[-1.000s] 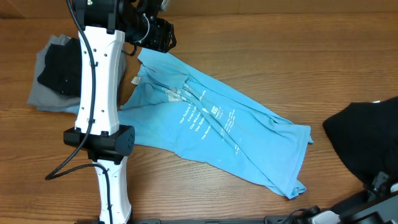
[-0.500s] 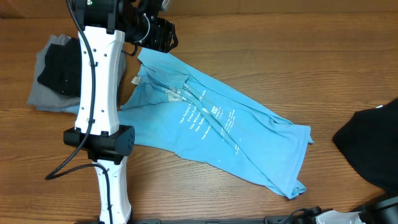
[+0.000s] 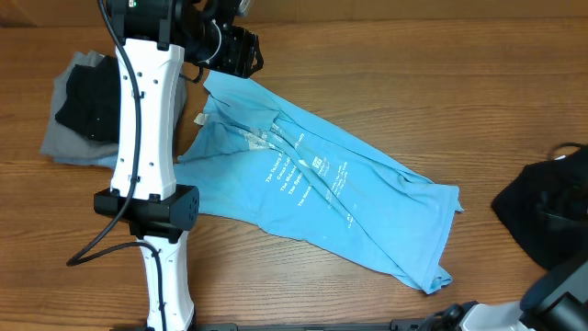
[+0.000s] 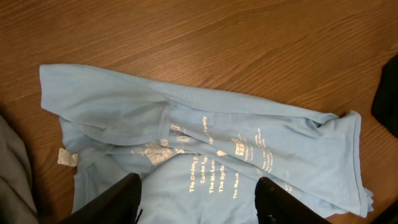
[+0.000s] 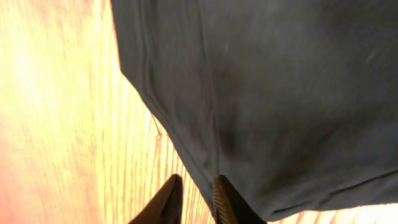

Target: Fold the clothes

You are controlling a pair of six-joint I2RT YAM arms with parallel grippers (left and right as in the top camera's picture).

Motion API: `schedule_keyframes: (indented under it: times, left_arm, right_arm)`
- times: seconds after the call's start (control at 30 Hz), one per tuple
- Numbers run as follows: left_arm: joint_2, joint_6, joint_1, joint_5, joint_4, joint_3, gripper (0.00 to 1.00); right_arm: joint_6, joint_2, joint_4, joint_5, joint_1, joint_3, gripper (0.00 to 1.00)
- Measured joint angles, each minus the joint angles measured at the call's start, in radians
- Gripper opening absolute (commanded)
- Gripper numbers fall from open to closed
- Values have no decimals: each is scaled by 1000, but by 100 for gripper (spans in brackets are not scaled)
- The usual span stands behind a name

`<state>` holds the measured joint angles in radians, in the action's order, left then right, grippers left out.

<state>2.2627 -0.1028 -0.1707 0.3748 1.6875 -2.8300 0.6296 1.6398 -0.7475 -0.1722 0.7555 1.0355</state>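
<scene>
The blue shirt (image 3: 312,184) is laid slantwise, collar end nearest the parted left gripper (image 4: 198,194); whether the black garment (image 5: 280,93) is pinched by the right gripper (image 5: 194,198) cannot be told.

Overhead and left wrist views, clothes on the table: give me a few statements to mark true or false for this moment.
1. The shirt lies on the table with its lettering facing up. True.
2. The left gripper is clamped on the shirt. False: its jaws stand open above the shirt and hold nothing.
3. Beside the left arm, a black piece lies on a grey piece. True.
4. The black garment at the right edge overlaps the shirt. False: bare wood shows between them.
</scene>
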Motion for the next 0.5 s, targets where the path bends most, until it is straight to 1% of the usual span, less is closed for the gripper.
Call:
schedule_keyframes:
  times: [0.07,0.17,0.33,0.5]
  left_arm:
    - [0,0,0,0,0,0,63]
    - [0,0,0,0,0,0,63]
    - [0,0,0,0,0,0,63]
    - [0,0,0,0,0,0,63]
  right_arm:
    - [34,8,66,66,-40,-30,17]
    - [83,56,193,121,-58,-52,16]
    - [114,176,338,144,-58,-51,11]
    - [158,251,539,162,-54,-38,8]
